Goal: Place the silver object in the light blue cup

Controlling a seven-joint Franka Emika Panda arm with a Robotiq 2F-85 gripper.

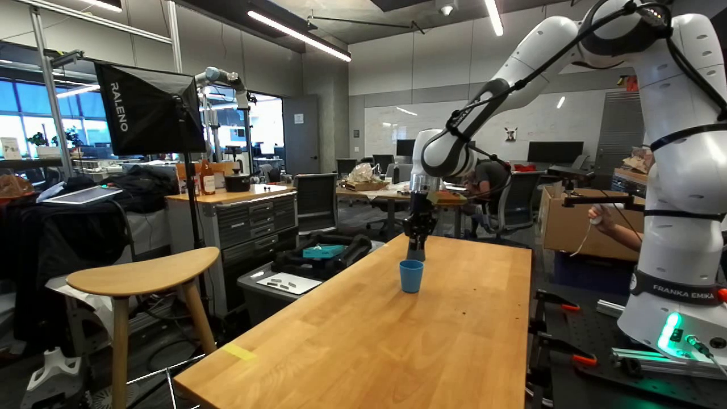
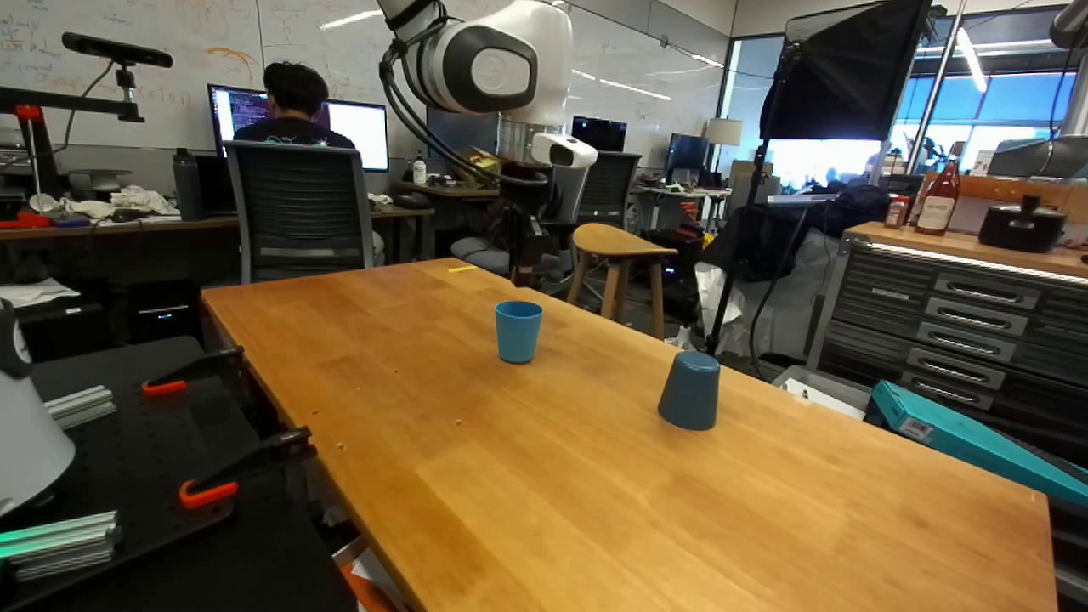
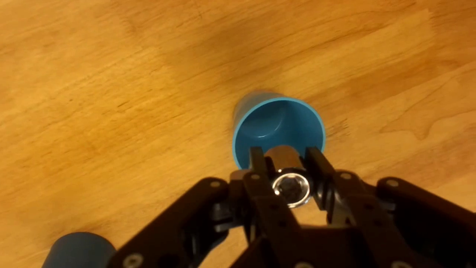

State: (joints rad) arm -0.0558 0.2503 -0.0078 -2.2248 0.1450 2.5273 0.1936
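The light blue cup stands upright on the wooden table, in both exterior views (image 1: 411, 276) (image 2: 518, 333). In the wrist view the cup (image 3: 293, 124) shows its open mouth, with nothing visible inside; its near rim is hidden behind the fingers. My gripper (image 3: 285, 153) is shut on the silver object (image 3: 288, 175), a short shiny cylinder with a round hollow end. The fingertips and the object overlap the near part of the cup's mouth in the wrist view. The gripper also shows in both exterior views (image 1: 420, 230) (image 2: 524, 255), where the silver object is too dark to make out.
A dark blue-grey cup stands upside down on the table (image 2: 690, 393), behind the light blue cup (image 1: 416, 255) and at the lower left of the wrist view (image 3: 81, 251). Clamps (image 2: 208, 493) sit along the table's robot-side edge. A wooden stool (image 1: 145, 272) stands beside the table.
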